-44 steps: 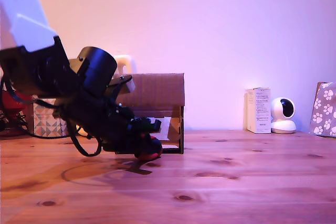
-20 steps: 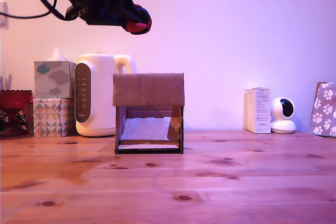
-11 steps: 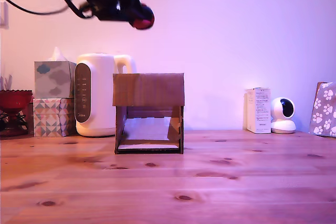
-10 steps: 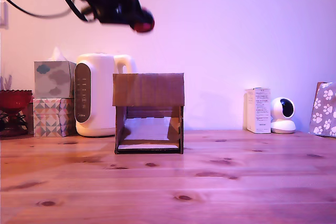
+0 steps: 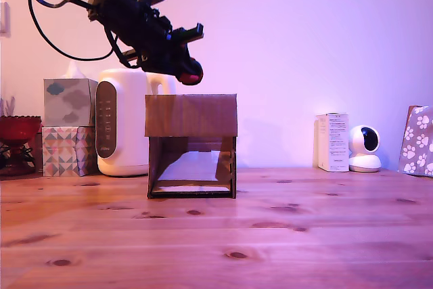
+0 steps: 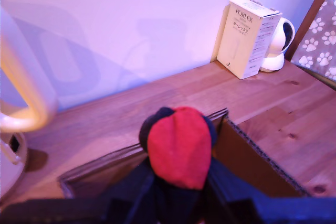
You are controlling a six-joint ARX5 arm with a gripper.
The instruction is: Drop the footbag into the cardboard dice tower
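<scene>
The footbag (image 5: 191,72) (image 6: 178,145), a small red and dark ball, is held in my gripper (image 5: 185,67), which is shut on it. In the exterior view it hangs just above the top of the cardboard dice tower (image 5: 192,145), toward the middle of the box. The tower is a brown corrugated box with a plain upper band and a lower front opening showing a pale ramp. In the wrist view the footbag sits between my dark fingers (image 6: 226,190), directly over the tower's open top (image 6: 247,161).
A white kettle (image 5: 122,123) stands just behind the tower on the exterior view's left, with stacked tissue boxes (image 5: 67,126) and a red bowl (image 5: 17,130) beyond. A white carton (image 5: 332,142), a small white camera (image 5: 365,149) and a paw-print bag (image 5: 417,140) stand at the right.
My gripper, holding the footbag, rose from the table in front of the tower to high above it, then came down and slightly right to just above the tower's top.
</scene>
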